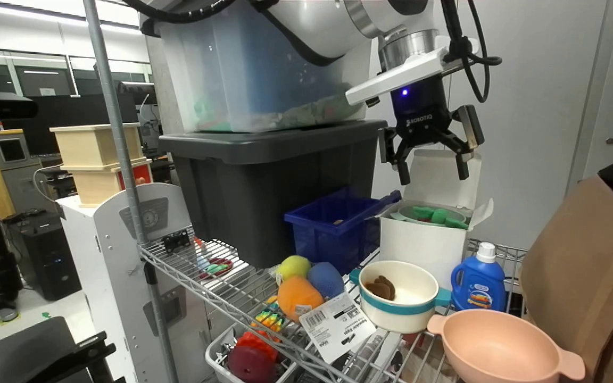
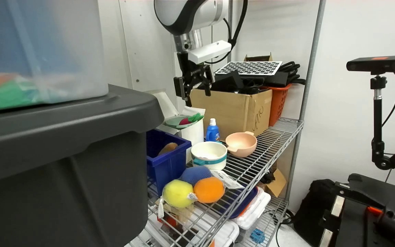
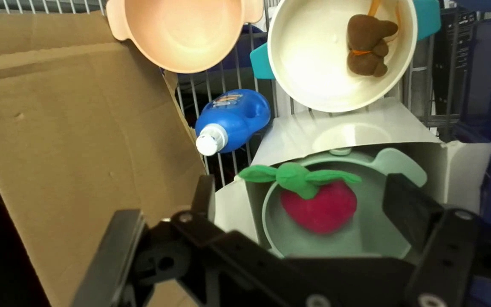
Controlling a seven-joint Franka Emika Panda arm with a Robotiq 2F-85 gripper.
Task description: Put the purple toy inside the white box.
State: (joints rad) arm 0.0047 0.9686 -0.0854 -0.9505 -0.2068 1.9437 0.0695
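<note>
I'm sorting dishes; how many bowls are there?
3: a round peach bowl and a round cream-and-teal bowl on the metal wire shelf, and a round green bowl inside the open white cardboard box. Others may be hidden.

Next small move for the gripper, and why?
I'd probably lift the gripper a little, away from the box: its jaws stand open above it, holding nothing, and the purple toy lies in the grey-green bowl inside the white box, so the placing looks done.

Purple toy [image 2: 184, 121] seemingly inside white box [image 2: 195, 131]
</note>
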